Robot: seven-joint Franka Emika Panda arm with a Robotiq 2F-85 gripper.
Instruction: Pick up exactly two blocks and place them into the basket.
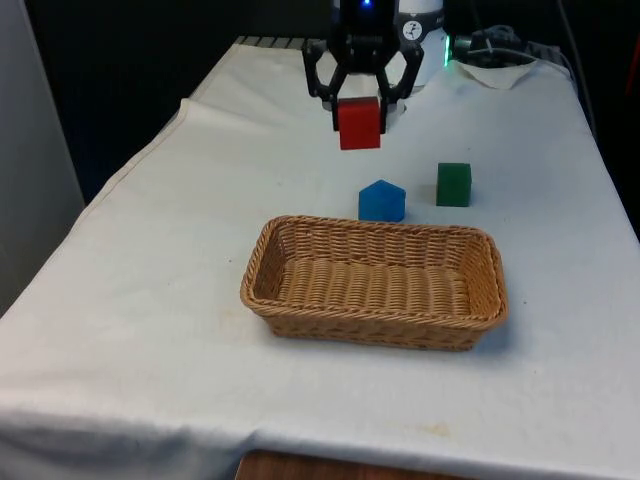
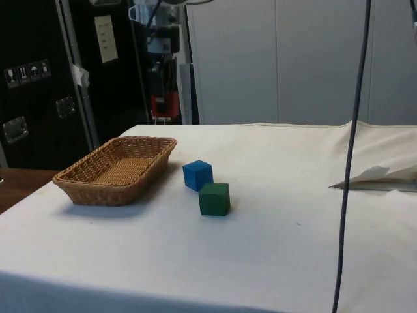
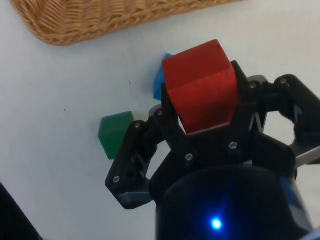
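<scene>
Your gripper (image 1: 359, 112) hangs in the air above the table, fingers clamped on the red block (image 1: 359, 123) from two opposite sides. The wrist view confirms it: the red block (image 3: 200, 87) sits squarely between the black fingers (image 3: 172, 127), one face tilted toward the camera. In the side view you can make out the red block (image 2: 164, 104) held high, beyond the far end of the basket.

The wicker basket (image 1: 262, 262) rests on the white cloth (image 1: 140, 300), nearer the camera than the gripper in the front view. Nothing lies inside it; you see bare weave across the floor. In the side view the basket (image 2: 78, 186) sits toward the table's left part.

Two blocks rest on the cloth. The blue block (image 1: 382, 201) stands just behind the basket's far rim, a corner pointing up-camera. The green block (image 1: 454, 184) stands near it, toward the front view's right, the two apart and not touching. In the side view the blue block (image 2: 197, 175) and the green block (image 2: 214, 199) sit close together, beside the basket's long wall.

In the wrist view the green block (image 3: 115, 132) shows below the gripper, and a sliver of the blue block (image 3: 159, 80) peeks past the red one.
</scene>
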